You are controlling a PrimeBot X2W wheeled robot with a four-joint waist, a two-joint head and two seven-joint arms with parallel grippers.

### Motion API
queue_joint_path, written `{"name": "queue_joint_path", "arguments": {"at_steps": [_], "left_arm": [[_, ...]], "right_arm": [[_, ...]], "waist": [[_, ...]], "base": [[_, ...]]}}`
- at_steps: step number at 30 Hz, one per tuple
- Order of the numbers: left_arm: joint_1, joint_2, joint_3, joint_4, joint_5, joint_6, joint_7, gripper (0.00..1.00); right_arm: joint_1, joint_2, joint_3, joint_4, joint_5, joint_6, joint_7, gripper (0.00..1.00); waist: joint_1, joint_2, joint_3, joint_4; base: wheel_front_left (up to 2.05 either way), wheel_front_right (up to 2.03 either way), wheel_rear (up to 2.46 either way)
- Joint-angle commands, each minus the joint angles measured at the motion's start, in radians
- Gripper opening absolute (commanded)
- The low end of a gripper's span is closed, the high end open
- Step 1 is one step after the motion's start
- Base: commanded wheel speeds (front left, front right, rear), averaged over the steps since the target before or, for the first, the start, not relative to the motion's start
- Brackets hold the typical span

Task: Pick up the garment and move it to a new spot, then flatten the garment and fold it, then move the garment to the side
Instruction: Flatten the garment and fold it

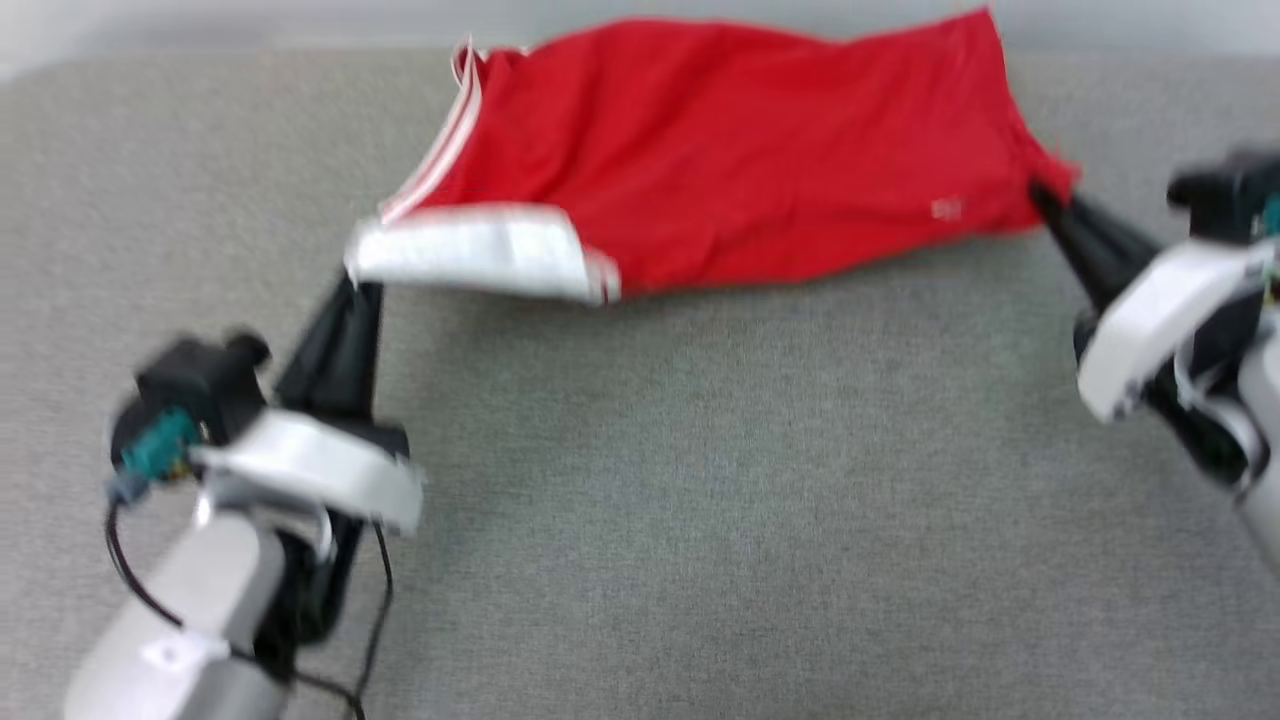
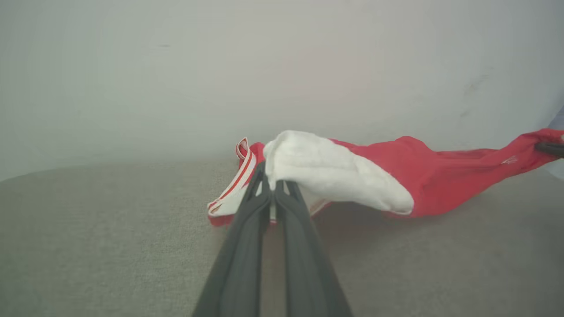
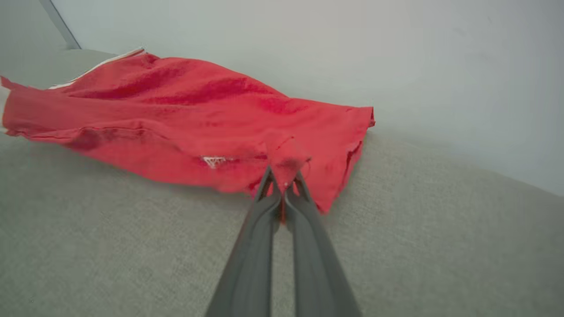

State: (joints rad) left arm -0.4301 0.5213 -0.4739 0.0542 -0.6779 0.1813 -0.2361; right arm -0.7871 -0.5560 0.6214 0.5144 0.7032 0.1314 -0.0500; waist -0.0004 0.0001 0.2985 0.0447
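Observation:
The garment (image 1: 730,160) is a red jersey with a white sleeve, stretched across the far half of the grey surface (image 1: 700,500) between my two arms. My left gripper (image 1: 350,283) is shut on its white sleeve at the near left corner. In the left wrist view the gripper (image 2: 269,182) pinches the sleeve of the garment (image 2: 335,171), whose red body trails off to the right. My right gripper (image 1: 1040,195) is shut on the red hem corner at the right. In the right wrist view the gripper (image 3: 283,176) clamps a fold of the garment (image 3: 185,114). No lettering shows.
A pale wall (image 3: 352,53) rises just behind the grey cloth-covered surface, close to the garment's far edge. A black cable (image 1: 380,610) loops beside my left forearm at the lower left.

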Motion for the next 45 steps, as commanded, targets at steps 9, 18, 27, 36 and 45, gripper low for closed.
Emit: {"name": "queue_joint_path", "arguments": {"at_steps": [9, 18, 27, 36, 45], "left_arm": [[0.253, 0.016, -0.019, -0.051, -0.067, 0.042, 0.013, 0.00], [0.485, 0.032, -0.026, -0.098, -0.176, 0.037, 0.038, 0.00], [0.585, 0.072, -0.064, -0.110, -0.249, -0.001, 0.134, 0.00], [0.672, 0.109, -0.094, -0.150, -0.325, -0.018, 0.226, 0.00], [0.614, 0.116, -0.106, -0.127, -0.281, -0.040, 0.215, 0.00]], "right_arm": [[0.290, -0.064, -0.055, -0.095, 0.024, -0.001, 0.040, 0.00], [0.534, -0.081, -0.104, -0.171, 0.030, -0.001, 0.087, 0.00], [0.718, -0.110, -0.165, -0.237, 0.049, -0.001, 0.140, 0.00], [0.889, -0.135, -0.226, -0.319, 0.082, -0.001, 0.218, 0.00], [0.915, -0.108, -0.288, -0.372, 0.064, -0.001, 0.256, 0.00]], "waist": [[0.0004, -0.0001, -0.158, 0.020], [0.0004, -0.0001, -0.238, 0.020], [0.0004, -0.0001, -0.288, 0.025], [0.0004, -0.0001, -0.311, 0.029], [0.0004, -0.0001, -0.291, 0.026]], "base": [[0.00, 0.00, 0.00], [0.00, 0.00, 0.00], [0.00, 0.00, 0.00], [0.00, 0.00, 0.00], [0.00, 0.00, 0.00]]}}
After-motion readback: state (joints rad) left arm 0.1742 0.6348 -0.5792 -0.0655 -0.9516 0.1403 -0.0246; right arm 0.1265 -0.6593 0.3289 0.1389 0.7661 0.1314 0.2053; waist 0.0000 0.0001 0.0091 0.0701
